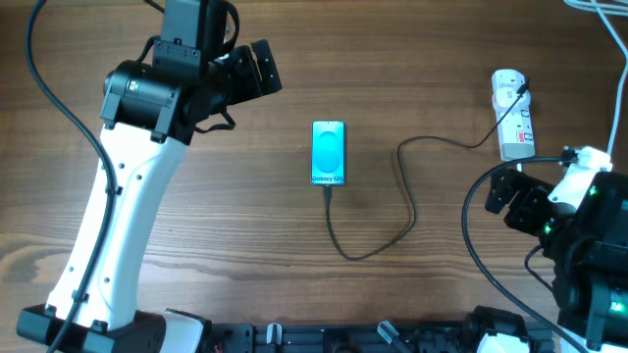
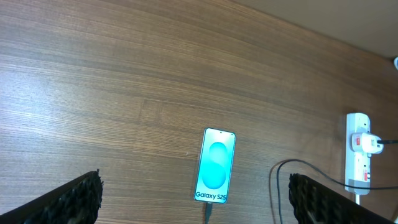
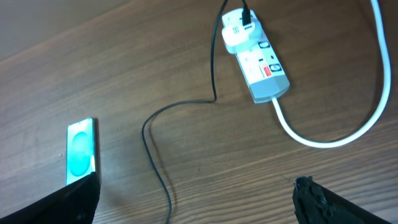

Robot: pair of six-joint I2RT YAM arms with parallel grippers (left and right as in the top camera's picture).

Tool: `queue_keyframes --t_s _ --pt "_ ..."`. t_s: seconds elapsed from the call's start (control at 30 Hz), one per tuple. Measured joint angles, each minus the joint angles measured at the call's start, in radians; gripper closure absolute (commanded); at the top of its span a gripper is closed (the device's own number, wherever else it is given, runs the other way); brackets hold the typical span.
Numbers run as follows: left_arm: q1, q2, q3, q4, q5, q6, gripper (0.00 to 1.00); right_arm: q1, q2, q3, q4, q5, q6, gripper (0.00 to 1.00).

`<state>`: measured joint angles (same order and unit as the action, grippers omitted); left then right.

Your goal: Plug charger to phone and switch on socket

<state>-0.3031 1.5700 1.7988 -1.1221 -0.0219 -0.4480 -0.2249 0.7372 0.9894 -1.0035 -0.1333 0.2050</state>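
Observation:
The phone lies flat mid-table, its cyan screen lit; it also shows in the left wrist view and the right wrist view. The thin black charger cable runs from a white adapter on the socket, curves down, and its tip sits in the phone's bottom edge. The white socket lies at the far right, seen with red switches in the right wrist view. My left gripper is open and empty, up and left of the phone. My right gripper is open and empty below the socket.
The socket's thick white cord loops off to the right edge. Black robot cables hang along the left arm and near the right arm base. The wooden table fills the view.

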Motion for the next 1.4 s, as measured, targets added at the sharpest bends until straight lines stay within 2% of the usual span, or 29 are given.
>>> queue_keyframes --t_s 0.37,0.5,0.57,0.63,0.73,0.97,1.1,1.4 --pt "0.0 0.0 0.0 0.0 0.0 0.0 0.0 0.0 0.083 -0.003 -0.026 0.03 0.0 0.0" --pt "0.0 0.0 0.0 0.0 0.0 0.0 0.0 0.007 0.055 -0.052 0.082 0.029 -0.021 0.0" --pt "0.0 0.0 0.0 0.0 -0.001 0.0 0.0 0.032 0.0 -0.105 0.176 0.013 -0.051 0.0" --pt "0.0 0.0 -0.001 -0.001 0.0 0.0 0.0 0.096 -0.126 -0.209 0.336 -0.045 -0.127 0.0" --pt "0.0 0.0 -0.001 0.0 0.0 0.0 0.0 0.15 -0.287 -0.339 0.477 -0.092 -0.19 0.0" --pt "0.0 0.001 -0.001 0.0 -0.001 0.0 0.0 0.158 -0.603 -0.587 0.618 -0.106 -0.234 0.0" --pt "0.0 0.001 -0.001 0.0 0.0 0.0 0.0 0.178 -0.701 -0.719 0.68 -0.11 -0.237 0.0" --pt "0.0 0.001 -0.001 0.0 -0.001 0.0 0.0 0.221 -0.718 -0.906 0.863 -0.11 -0.217 0.0"
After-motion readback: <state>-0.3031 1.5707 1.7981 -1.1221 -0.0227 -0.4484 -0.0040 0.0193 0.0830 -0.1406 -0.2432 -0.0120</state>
